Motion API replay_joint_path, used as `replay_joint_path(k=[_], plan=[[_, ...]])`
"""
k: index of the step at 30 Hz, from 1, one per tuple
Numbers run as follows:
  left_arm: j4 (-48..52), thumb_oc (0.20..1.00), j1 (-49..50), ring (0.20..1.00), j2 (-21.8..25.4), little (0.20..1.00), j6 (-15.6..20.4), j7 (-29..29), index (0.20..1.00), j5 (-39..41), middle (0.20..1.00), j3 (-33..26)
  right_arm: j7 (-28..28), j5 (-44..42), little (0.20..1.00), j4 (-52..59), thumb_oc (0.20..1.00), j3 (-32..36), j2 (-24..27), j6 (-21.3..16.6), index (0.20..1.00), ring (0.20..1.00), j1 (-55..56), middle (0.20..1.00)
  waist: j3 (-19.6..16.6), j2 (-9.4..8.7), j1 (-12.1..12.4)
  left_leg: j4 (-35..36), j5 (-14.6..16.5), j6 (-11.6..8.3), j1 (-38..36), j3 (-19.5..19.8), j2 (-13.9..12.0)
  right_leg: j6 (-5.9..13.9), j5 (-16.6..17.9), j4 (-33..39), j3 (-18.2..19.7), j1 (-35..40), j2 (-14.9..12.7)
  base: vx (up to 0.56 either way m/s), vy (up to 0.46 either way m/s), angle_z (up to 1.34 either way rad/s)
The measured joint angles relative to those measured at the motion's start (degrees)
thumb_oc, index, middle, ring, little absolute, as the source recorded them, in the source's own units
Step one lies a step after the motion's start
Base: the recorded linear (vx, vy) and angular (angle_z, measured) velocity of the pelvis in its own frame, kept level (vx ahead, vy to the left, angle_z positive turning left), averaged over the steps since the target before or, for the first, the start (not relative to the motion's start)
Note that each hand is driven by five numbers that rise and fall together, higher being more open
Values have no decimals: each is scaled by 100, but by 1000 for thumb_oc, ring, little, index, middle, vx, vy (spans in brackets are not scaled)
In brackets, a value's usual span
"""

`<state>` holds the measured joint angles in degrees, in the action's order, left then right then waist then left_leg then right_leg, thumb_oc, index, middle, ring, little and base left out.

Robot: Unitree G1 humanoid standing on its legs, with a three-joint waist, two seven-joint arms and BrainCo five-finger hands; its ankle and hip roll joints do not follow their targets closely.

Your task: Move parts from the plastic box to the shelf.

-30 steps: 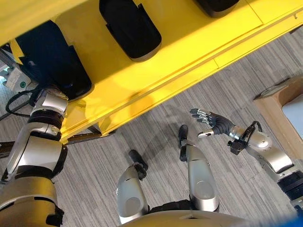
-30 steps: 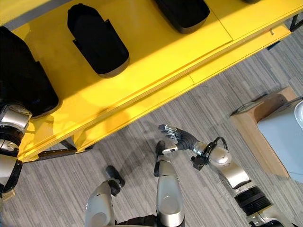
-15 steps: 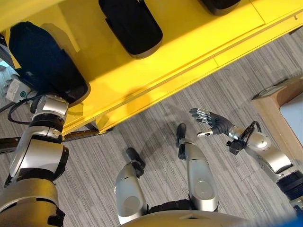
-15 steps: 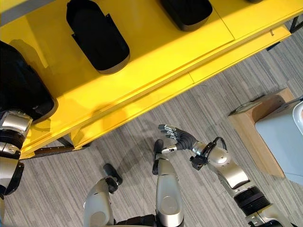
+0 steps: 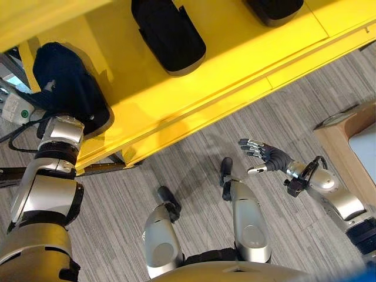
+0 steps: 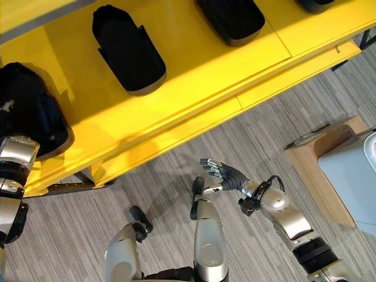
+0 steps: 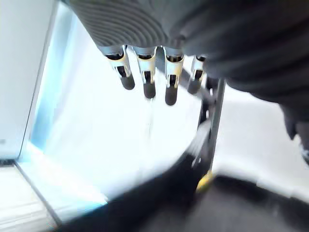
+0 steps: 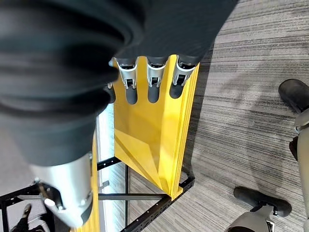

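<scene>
A yellow shelf [image 5: 235, 56] runs across the top of the eye views. Three black moulded parts [image 5: 168, 36] [image 5: 274, 8] lie on it. A fourth black part [image 5: 69, 82] sits at the shelf's left end, right above my left wrist, and my left hand shows at its left. In the left wrist view my left hand [image 7: 146, 79] has straight fingers with nothing between them, and a dark shape lies past them. My right hand [image 5: 265, 157] hovers over the floor, palm down, fingers spread and empty; its fingers [image 8: 153, 83] point toward the shelf's yellow end [image 8: 154, 140].
A wooden stand [image 6: 320, 161] carrying a pale plastic box [image 6: 352, 182] is at the right edge. Grey striped carpet [image 5: 194, 164] lies between it and the shelf. The shelf's black metal frame [image 8: 145, 212] stands at its end.
The black part at the shelf's left end has shifted right and looks more tilted. My right hand has barely moved. The view itself has shifted a little.
</scene>
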<state>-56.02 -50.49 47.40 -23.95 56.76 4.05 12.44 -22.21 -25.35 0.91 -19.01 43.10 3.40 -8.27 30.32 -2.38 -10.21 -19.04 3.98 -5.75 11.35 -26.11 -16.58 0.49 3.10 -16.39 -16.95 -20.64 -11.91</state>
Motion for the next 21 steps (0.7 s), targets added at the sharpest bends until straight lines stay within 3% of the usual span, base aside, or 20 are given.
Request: replay_joint_path(k=[5,9,14,17,18,19,21], plan=[[312,1000,-130,1000,436,1000,548,590,1000,48,1000,-177,-42,25,1000,1,1000,59,1,-1,1000,1000,84,1000,-14,12,-5,84,-3,-2,-230,-16,55,3,-2,41,0,209,-18,29,-5,1],[361,1000,-204,1000,509,1000,914,546,1000,339,1000,-309,-183,33,1000,38,1000,177,0,0,1000,1000,337,1000,-173,116,-6,169,-3,-10,-341,-16,68,14,5,140,-28,337,-3,8,-22,1],[803,1000,224,1000,446,1000,1800,347,1000,754,1000,-461,-230,117,1000,54,1000,235,-53,-15,1000,1000,765,1000,-570,262,-13,463,-93,-59,-569,-22,103,19,14,328,-87,555,94,17,-80,2],[1169,1000,842,1000,0,1000,2360,-229,1000,965,1000,-722,-228,257,1000,62,1000,283,-253,-72,1000,1000,1111,1000,-803,347,32,811,-207,-120,-981,-35,122,35,18,543,-152,935,183,14,-137,3],[1673,1000,1450,1000,-309,1000,2603,-532,1000,993,1000,-801,-228,289,1000,113,1000,302,-366,-110,1000,1000,1334,1000,-1017,412,48,1004,-252,-147,-1057,-42,134,52,25,690,-195,1037,202,-1,-127,1],[1733,1000,1523,1000,-352,1000,2637,-561,1000,990,1000,-805,-228,296,1000,127,1000,306,-380,-118,1000,1000,1368,1000,-1040,421,49,1022,-258,-149,-1064,-41,138,53,27,707,-201,1047,204,-8,-128,9],[3070,1000,2883,1000,-1242,1000,3008,-1160,1000,846,1000,-913,-260,396,1000,527,1000,413,-533,-232,1000,1000,1879,1000,-1172,501,78,1329,-387,-155,-1338,-31,201,110,83,952,-292,1316,241,-23,-114,12]])
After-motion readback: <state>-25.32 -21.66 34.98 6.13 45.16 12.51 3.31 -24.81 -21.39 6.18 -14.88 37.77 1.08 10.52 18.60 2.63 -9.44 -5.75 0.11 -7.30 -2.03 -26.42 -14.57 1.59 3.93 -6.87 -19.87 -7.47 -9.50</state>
